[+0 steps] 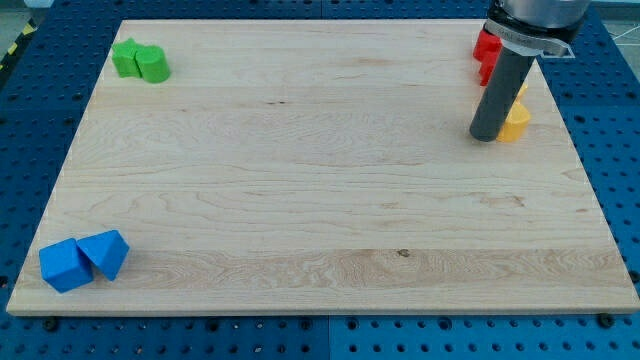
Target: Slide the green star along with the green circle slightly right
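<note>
Risk of scattering the wrong blocks: no jaws here, just my tip (484, 137) resting beside the yellow block (515, 122) and red block (487, 46) at the view's right, well apart from the touching green star (126, 57) and green circle (154, 65) at the surface (320, 200) top-left.

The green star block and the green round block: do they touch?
Touching. The camera view shows the green star block pressed against the green round block, no gap.

Dark grey cylindrical rod (497, 92), silver collar, black upper housing
</note>
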Action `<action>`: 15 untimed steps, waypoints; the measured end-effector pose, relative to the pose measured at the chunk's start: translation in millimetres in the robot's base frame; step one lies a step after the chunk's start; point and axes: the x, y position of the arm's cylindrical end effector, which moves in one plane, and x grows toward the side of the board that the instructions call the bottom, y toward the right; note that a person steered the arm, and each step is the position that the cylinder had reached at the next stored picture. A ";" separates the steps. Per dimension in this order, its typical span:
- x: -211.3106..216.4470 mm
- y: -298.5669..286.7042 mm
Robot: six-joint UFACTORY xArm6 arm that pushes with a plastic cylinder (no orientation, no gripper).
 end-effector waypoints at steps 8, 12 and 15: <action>-182.9 -326.3; -182.2 -490.8; -120.1 -485.2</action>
